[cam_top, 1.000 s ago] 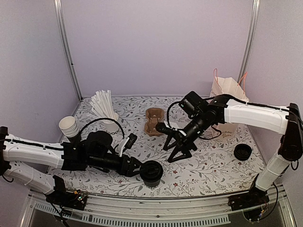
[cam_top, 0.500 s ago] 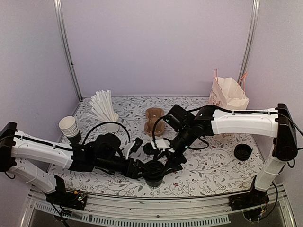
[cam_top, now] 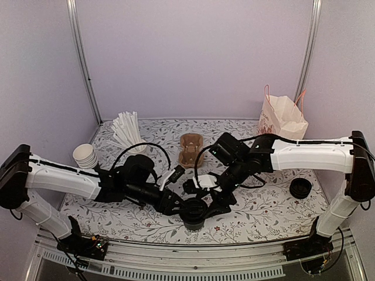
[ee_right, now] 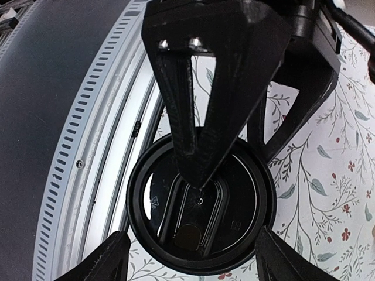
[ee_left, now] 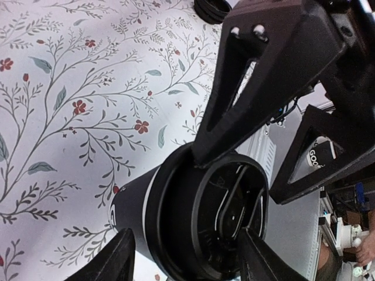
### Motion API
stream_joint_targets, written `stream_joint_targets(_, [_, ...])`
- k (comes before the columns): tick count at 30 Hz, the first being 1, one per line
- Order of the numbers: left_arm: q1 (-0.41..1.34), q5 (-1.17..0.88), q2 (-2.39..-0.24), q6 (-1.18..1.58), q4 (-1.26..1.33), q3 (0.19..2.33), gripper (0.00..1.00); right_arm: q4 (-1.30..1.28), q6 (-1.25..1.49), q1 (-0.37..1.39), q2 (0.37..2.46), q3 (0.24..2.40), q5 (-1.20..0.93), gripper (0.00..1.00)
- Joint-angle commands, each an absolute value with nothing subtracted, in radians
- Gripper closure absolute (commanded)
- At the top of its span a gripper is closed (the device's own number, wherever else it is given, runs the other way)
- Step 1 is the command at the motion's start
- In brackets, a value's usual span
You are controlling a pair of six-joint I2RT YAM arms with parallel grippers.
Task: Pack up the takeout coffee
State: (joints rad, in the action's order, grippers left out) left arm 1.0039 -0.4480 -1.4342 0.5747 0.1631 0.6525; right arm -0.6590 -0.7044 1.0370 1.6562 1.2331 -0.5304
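The takeout coffee (cam_top: 192, 212), a black cup with a black lid, stands near the table's front edge. My left gripper (cam_top: 181, 208) comes in from the left and is part open at the cup's lid. In the left wrist view its fingers flank the cup (ee_left: 170, 222). My right gripper (cam_top: 211, 202) hangs over the cup from the right, open. In the right wrist view its fingertips sit on either side of the lid (ee_right: 199, 205), close to the rim, and the left gripper's fingers cross the top of that view.
A paper bag (cam_top: 283, 120) stands at the back right. A brown cup carrier (cam_top: 190, 149) lies at mid table. A straw holder (cam_top: 130, 137) and a stack of lidless cups (cam_top: 86, 157) are on the left. Loose lids (cam_top: 300, 188) lie on the right. The front rail (ee_right: 88, 146) is just beyond the cup.
My right gripper has come down over the cup's lid. My left gripper has shifted the cup slightly to the right.
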Motion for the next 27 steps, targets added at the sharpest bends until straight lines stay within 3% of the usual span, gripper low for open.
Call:
stream_joint_targets(1, [0.956, -0.420, -1.479, 0.488, 0.115, 0.698, 0.39, -0.762, -0.665, 1.054, 1.610, 1.190, -0.541, 0.24])
stream_joint_targets(21, [0.933, -0.399, -1.365, 0.469, 0.063, 0.732, 0.30, -0.861, -0.643, 1.006, 1.599, 1.252, -0.569, 0.24])
stream_joint_targets(24, [0.937, -0.359, -1.323, 0.510, 0.034, 0.724, 0.29, -0.829, -0.584, 0.932, 1.609, 1.258, -0.612, 0.27])
stream_joint_targets(27, [0.946, -0.305, -1.272, 0.635, 0.049, 0.686, 0.28, -0.789, -0.480, 0.833, 1.642, 1.253, -0.718, 0.36])
